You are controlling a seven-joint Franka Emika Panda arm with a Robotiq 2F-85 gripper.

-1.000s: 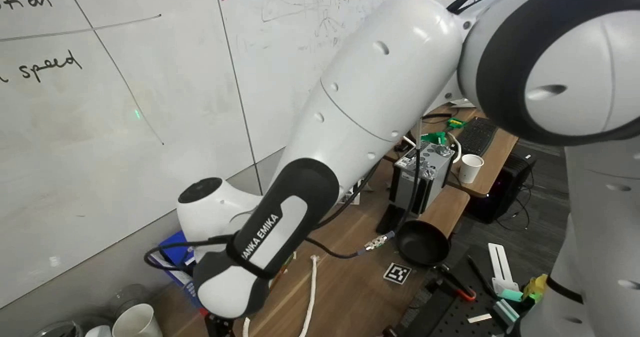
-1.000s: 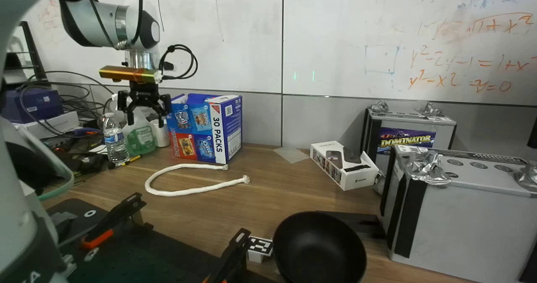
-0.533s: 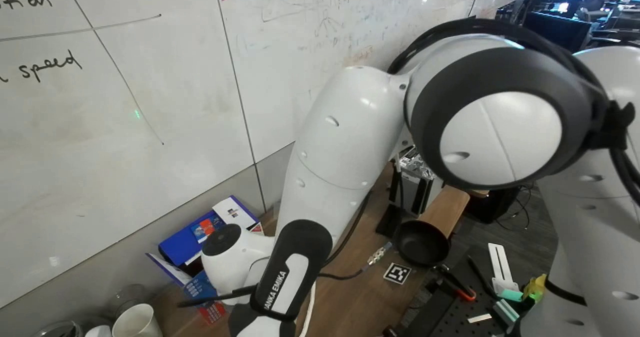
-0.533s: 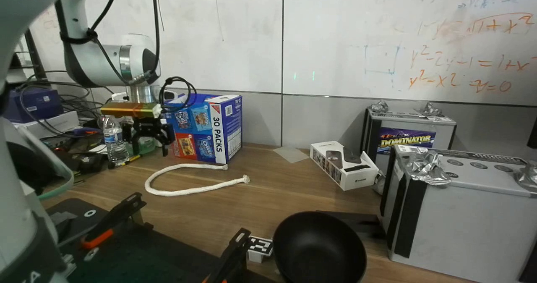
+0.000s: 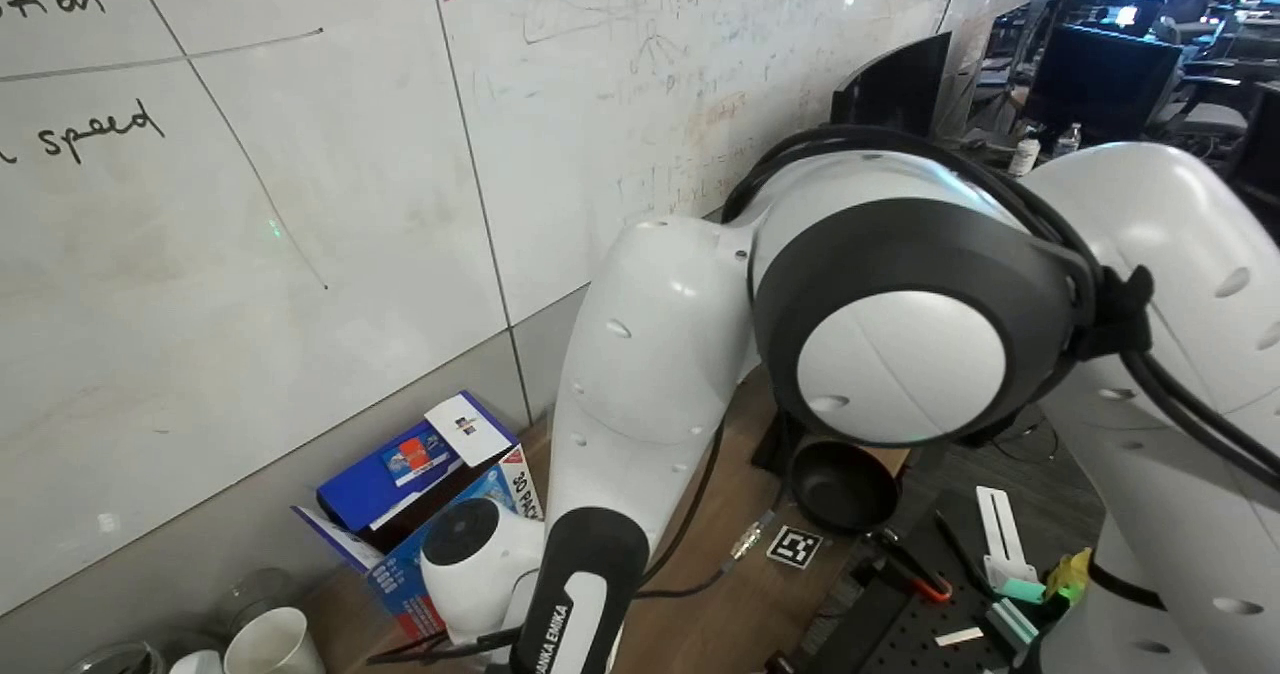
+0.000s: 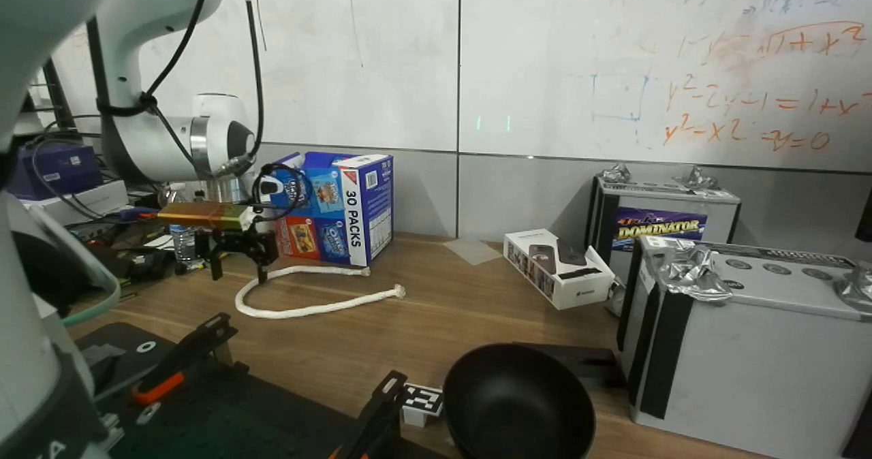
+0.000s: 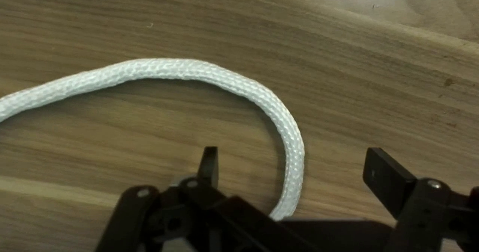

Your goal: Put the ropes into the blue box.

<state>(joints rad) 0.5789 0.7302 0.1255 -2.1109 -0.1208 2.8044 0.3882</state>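
Gripper [image 7: 292,154] | 2 fingers [image 7: 387,175] spread wide | white rope [image 7: 187,69] between them (wrist view: apart from each)

End effector [image 6: 239,274] moved dn twd rope [image 6: 327,308].

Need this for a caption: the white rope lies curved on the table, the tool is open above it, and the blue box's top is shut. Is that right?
No: the blue box is open on top, its flaps spread, as an exterior view shows. The white rope does lie curved on the table, the tool open above it.
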